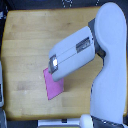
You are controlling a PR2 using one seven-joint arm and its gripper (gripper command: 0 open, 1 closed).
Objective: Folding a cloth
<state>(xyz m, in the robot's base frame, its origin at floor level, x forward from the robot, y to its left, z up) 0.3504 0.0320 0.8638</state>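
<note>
The pink-magenta cloth (52,86) lies flat on the wooden tabletop (30,40), low and left of centre in the exterior view. Only its left and lower part shows; the rest is covered by my white and grey arm (72,52), which reaches from the exterior view's right down over the cloth. The arm's end sits right above the cloth's upper right area. The gripper's fingers are hidden under the arm housing, so I cannot tell whether they are open or shut or touching the cloth.
The robot's large white body (110,65) fills the exterior view's right side. A pale object (1,85) sits at the left edge. The table's front edge runs along the bottom, with a white round part (86,121) below it.
</note>
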